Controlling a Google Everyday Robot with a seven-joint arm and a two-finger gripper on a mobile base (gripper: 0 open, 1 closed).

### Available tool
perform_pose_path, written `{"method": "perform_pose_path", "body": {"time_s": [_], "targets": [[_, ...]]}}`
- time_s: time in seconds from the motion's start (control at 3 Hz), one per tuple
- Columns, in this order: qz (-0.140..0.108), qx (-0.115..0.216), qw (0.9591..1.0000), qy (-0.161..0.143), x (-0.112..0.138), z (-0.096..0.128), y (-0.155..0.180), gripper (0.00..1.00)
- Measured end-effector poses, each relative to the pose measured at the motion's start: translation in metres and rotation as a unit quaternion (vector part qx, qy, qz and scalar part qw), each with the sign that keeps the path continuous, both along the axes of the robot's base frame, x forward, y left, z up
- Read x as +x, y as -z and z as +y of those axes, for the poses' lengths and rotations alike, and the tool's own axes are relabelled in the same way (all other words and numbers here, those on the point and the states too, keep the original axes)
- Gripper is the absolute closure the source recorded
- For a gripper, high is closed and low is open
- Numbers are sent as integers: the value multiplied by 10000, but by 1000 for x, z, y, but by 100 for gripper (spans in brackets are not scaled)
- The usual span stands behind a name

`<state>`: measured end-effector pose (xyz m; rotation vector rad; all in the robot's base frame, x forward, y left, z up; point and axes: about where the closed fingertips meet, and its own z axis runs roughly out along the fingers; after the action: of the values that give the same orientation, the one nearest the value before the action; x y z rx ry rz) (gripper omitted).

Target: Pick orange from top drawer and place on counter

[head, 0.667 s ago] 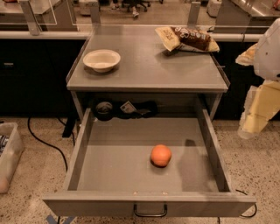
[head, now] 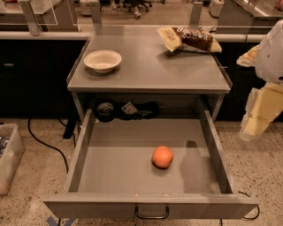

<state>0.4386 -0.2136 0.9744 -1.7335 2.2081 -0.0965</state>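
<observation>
tool point(head: 254, 126) hanging downward, right of open top drawer point(head: 215, 148), orange point(head: 162, 156) inside

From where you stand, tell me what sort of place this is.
Likely a robotics lab: chip bag and bowl on the counter, office chair behind. The end effector hangs right of the open top drawer.

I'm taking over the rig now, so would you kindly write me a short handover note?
The gripper is off to the right of the top drawer, outside it and apart from the orange.
The orange lies on the drawer floor, right of centre.
The counter carries a white bowl and a snack bag, no orange.
Done: drawer open.
Left: reach in, grasp the orange, place it on the counter.
</observation>
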Motion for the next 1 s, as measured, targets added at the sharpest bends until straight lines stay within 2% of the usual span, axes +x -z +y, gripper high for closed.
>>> {"method": "perform_pose_path", "body": {"time_s": [0.33,1.0], "targets": [[56,193,9996,-217,3,5,25,0],[310,441,9972,-514,24,5,107,0]]}}
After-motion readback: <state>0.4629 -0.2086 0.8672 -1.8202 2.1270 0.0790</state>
